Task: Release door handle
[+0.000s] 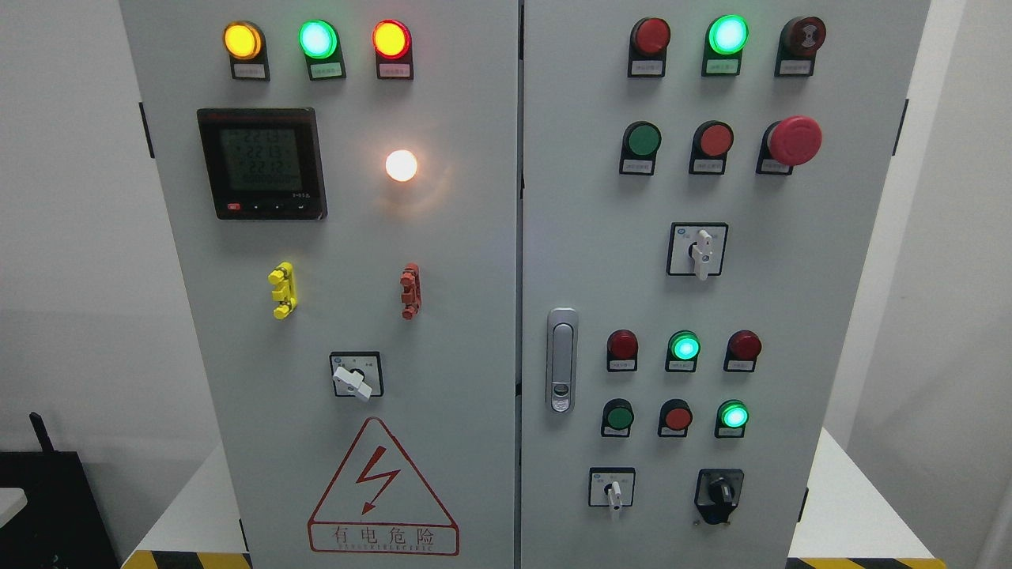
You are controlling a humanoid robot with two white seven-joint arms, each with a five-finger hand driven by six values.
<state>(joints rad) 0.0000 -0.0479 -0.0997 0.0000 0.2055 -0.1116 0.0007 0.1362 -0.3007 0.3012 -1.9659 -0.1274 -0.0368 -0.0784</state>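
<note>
Sitting untouched: upright silver metal door handle point(561, 360) on grey double-door electrical cabinet point(443, 237).
Showing no robot hands; finger state impossible to tell.

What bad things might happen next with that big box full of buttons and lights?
1. No robot hand is in view, so a hand coming back toward the door handle might bump the red mushroom button, which sticks out.
2. The white switch knob also sticks out and might get turned by a passing hand.
3. The warning triangle shows a lightning bolt, so there is likely electricity inside.
</note>
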